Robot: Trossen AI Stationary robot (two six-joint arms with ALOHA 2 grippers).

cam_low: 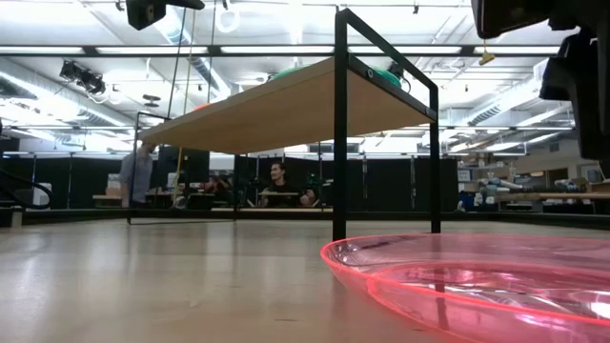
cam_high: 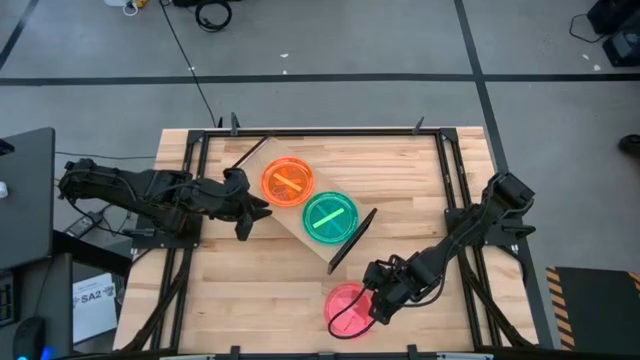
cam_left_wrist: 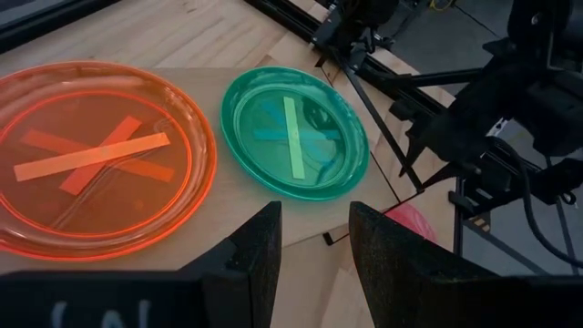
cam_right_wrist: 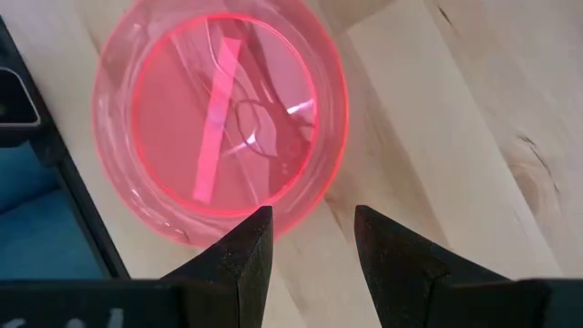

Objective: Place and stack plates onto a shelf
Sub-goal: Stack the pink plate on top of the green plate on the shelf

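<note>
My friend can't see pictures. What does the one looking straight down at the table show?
Two dark robot arms work over a wooden table. An orange plate and a green plate sit side by side on a tilted shelf. The left gripper is beside the orange plate, the right gripper open at a pink plate.

pink plate (cam_low: pixel 496 286): in the low view cut off by the bottom and right edges; its far rim and much of its inside show, blurred by closeness.
pink plate, high view (cam_high: pixel 346 306): its right side lies under the right pincer (cam_high: pixel 378 305).
orange plate (cam_left_wrist: pixel 91 159): in the left wrist view cut off at the left edge.
plates on the shelf (cam_low: pixel 286 114): from the low view only slivers of green and orange show above the board; the shelf's underside hides the rest.
plate stacks: how many discs lie in each pile cannot be told.
people (cam_low: pixel 278 186): beyond the surface, small and dim.
</note>
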